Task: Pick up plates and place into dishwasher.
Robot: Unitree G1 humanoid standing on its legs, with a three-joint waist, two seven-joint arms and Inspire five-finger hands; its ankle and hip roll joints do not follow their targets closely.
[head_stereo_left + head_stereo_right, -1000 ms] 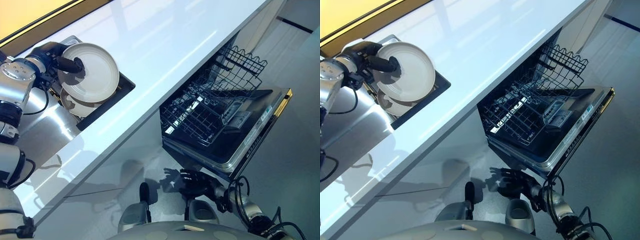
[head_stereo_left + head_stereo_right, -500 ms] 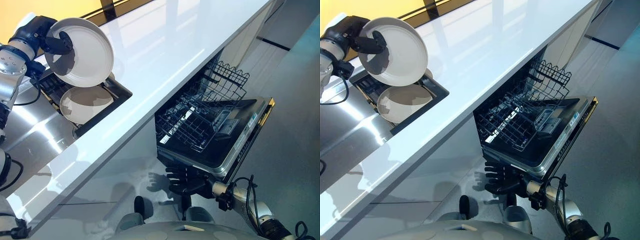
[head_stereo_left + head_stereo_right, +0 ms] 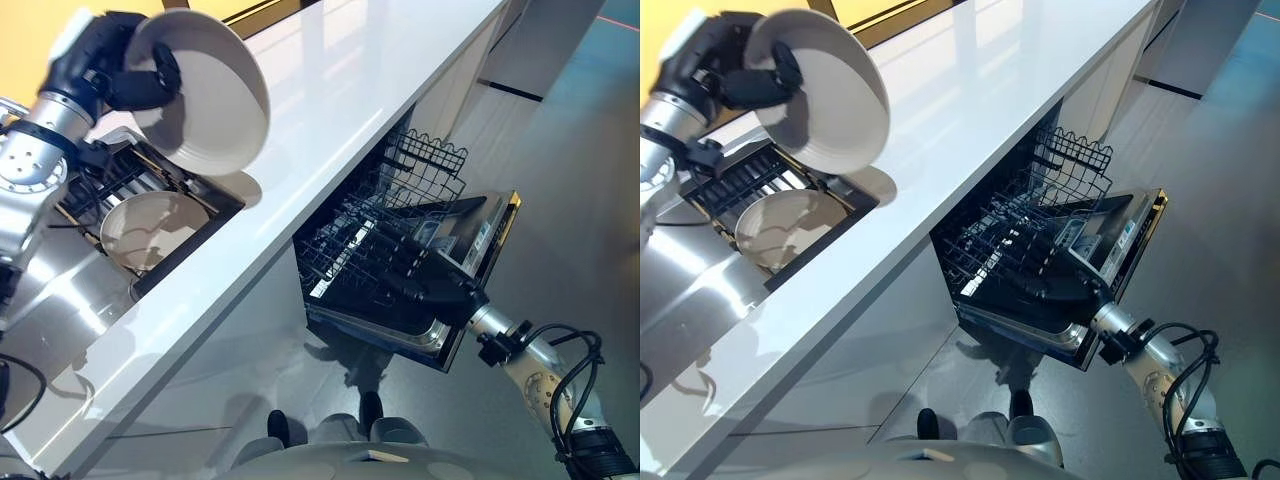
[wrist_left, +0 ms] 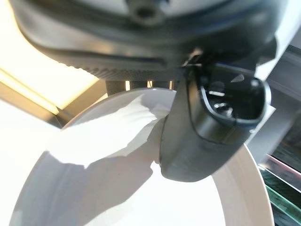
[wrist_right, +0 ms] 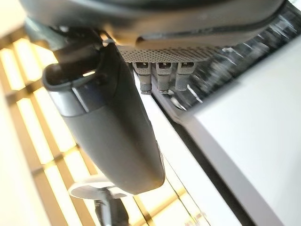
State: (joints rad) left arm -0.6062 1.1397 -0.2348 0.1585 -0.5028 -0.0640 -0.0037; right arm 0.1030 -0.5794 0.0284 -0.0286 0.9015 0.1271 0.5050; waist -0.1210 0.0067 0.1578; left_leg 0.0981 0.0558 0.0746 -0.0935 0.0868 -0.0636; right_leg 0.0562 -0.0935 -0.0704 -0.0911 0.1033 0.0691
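Observation:
My left hand (image 3: 108,68) is shut on a white plate (image 3: 208,98) and holds it tilted, high above the white counter (image 3: 340,120) at the upper left. In the left wrist view the thumb (image 4: 209,125) presses on the plate's inner face (image 4: 117,188). A second white plate (image 3: 148,226) lies in the dark sink rack (image 3: 205,195) below it. The dishwasher (image 3: 490,235) stands open under the counter with its wire rack (image 3: 400,215) pulled out. My right hand (image 3: 425,282) reaches over the dishwasher's front edge with straight fingers and holds nothing.
The open dishwasher door juts out into the grey floor (image 3: 560,150) on the right. The counter edge runs diagonally across the view above it. A steel sink surface (image 3: 60,300) lies at the left.
My left hand has lifted the plate higher and further over the counter, away from the sink rack. My right hand has risen from below the door to the dishwasher's front edge.

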